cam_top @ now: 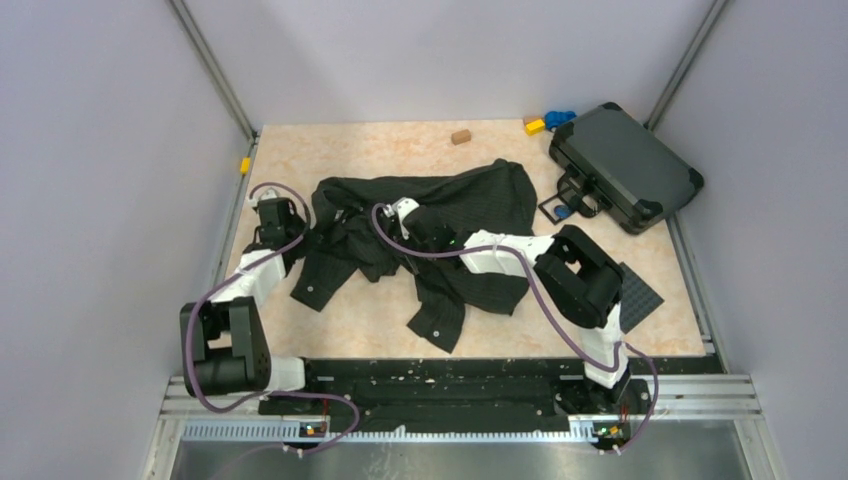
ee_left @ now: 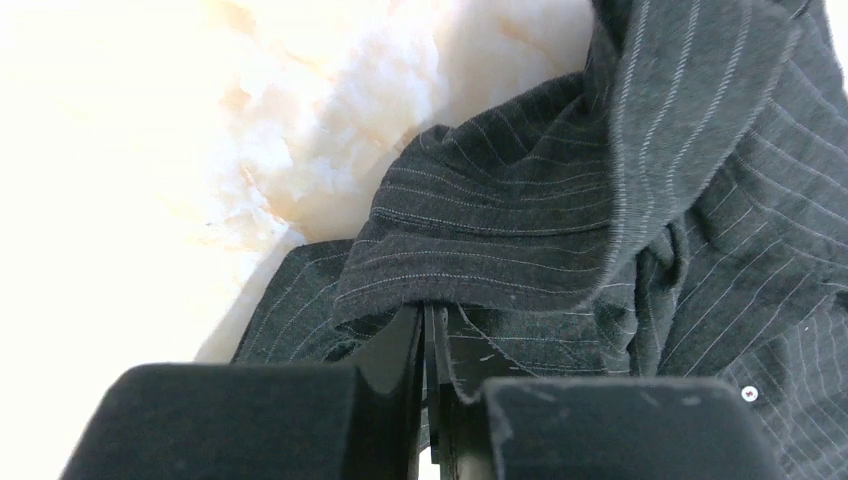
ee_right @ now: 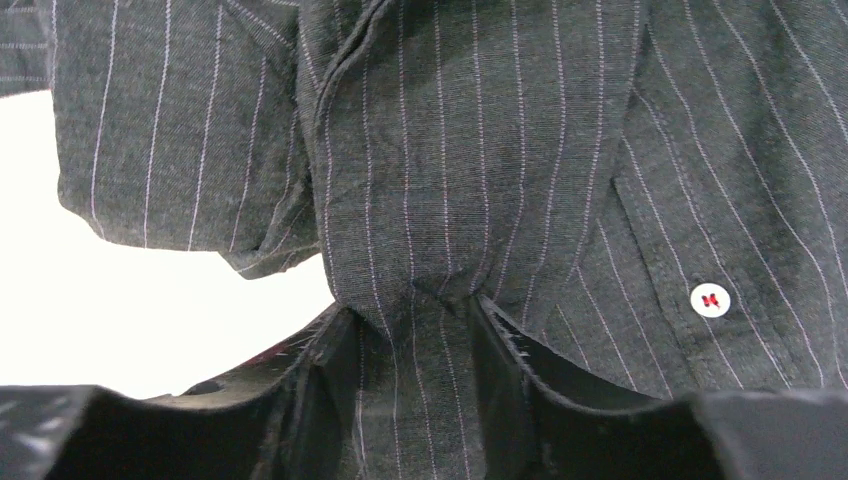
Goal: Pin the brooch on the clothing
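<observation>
Two grips: both on the shirt (cam_top: 470,195), which lies crumpled mid-frame on the table (cam_top: 350,150) in the top view.
Left gripper (ee_left: 428,335): at the shirt's left edge, fingers pressed nearly together on a hem fold.
Right gripper (ee_right: 420,310): centre of the shirt, pinching a raised ridge of pinstriped cloth; a white button (ee_right: 710,299) sits lower right.
Brooch (cam_top: 566,211): seemingly the tiny blue speck right of the shirt, just beside the dark case (cam_top: 625,165), apart from the cloth.

Top camera overhead, looks down; both wrist cameras close-up on shirt (cam_top: 488,190), shared.
</observation>
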{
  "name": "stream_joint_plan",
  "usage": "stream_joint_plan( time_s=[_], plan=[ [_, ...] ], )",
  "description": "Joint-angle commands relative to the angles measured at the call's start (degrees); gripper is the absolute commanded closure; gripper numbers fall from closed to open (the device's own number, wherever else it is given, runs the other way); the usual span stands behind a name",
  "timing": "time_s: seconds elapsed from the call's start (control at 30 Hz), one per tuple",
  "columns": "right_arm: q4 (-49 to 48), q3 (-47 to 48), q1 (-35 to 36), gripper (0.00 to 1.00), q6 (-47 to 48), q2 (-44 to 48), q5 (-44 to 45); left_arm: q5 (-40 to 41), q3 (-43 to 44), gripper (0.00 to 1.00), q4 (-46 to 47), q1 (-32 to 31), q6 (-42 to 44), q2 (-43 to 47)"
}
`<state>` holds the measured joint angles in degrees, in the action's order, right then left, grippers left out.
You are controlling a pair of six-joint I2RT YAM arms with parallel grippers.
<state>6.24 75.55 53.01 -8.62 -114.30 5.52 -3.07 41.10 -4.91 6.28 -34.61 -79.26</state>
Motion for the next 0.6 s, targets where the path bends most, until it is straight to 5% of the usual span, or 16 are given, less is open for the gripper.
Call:
stream_joint_plan(
  time_s=[0.0, 0.23, 0.37, 0.5, 0.57],
  plan=[
    [-0.2, 3.2, 0.7, 0.78, -0.2, 3.5, 3.0, 6.2, 2.9, 0.99, -0.6, 0.3, 2.7, 7.0],
    [1.9, 3.7, 0.7, 0.85, -0.6, 8.7, 2.6, 12.1, 4.6, 1.00, -4.7, 0.4, 5.5, 18.3],
    [2.9, 2.9, 0.6, 0.76, -1.4, 12.4, 0.9, 13.6, 4.1, 1.00, -4.9, 0.4, 6.0, 23.3],
    [2.7, 1.8, 0.6, 0.75, -2.4, 14.2, 0.6, 8.9, 2.8, 0.69, -4.2, 0.5, 6.2, 21.2],
    [2.4, 1.5, 0.6, 0.87, -2.6, 13.9, 0.5, 6.8, 2.4, 0.58, -3.8, 0.5, 5.6, 18.4]
  ],
)
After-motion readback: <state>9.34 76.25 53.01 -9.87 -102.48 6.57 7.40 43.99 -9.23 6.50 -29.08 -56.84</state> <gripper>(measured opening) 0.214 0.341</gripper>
